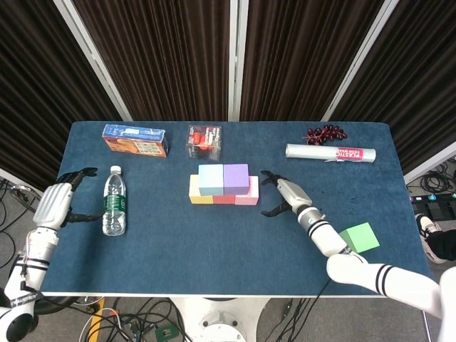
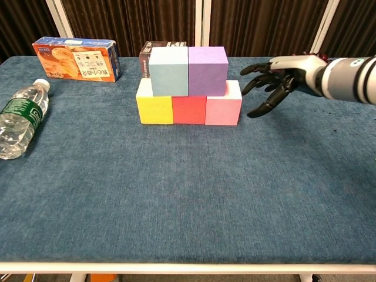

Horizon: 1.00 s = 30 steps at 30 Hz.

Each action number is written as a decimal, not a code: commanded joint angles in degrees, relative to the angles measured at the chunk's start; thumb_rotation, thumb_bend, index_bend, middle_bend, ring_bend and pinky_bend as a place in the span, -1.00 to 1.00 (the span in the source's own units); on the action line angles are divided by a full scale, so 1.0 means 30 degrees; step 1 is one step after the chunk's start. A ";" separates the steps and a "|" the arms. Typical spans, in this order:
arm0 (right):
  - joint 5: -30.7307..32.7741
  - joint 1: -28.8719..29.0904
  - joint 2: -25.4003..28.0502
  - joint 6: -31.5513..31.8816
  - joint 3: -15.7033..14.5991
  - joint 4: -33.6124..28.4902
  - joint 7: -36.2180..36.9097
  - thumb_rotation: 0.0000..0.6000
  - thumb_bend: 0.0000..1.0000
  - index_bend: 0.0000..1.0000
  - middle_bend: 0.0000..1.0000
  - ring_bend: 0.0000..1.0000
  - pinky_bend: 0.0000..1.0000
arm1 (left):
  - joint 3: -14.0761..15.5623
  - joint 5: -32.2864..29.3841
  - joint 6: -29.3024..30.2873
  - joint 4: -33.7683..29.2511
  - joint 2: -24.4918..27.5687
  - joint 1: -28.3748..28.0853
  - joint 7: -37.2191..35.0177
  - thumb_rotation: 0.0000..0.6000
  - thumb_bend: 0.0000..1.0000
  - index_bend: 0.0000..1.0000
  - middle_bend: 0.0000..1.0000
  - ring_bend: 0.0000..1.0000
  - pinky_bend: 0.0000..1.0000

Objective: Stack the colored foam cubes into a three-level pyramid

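Two of three levels stand near the middle of the blue-carpeted table [image 2: 176,200]: a base row of a yellow foam cube [image 2: 154,108], a red foam cube [image 2: 188,110] and a pink foam cube [image 2: 223,109] set side by side and touching, and on it a pale blue foam cube [image 2: 168,71] beside a purple foam cube [image 2: 207,70]. What is left for you, judging by the task, is the single top cube; the green foam cube [image 1: 359,237] lies flat near the table's right edge, well apart from the stack and close to your right forearm. Your right hand [image 2: 281,79] hangs just beside the pink cube's right face without touching it, fingers spread and curved, holding nothing. Your left hand [image 1: 55,203] hovers at the table's left edge near a lying clear plastic water bottle [image 1: 114,200], fingers apart, also holding nothing.
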 commanded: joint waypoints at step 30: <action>-1.1408 -0.8985 1.1205 0.7509 -0.3909 -0.7370 0.2543 1.00 -0.81 -1.00 -0.62 -1.00 -1.00 | 0.0444 0.0760 0.0073 -0.1072 0.0057 -0.0290 0.1565 1.00 -0.89 -0.65 -0.57 -0.63 -0.68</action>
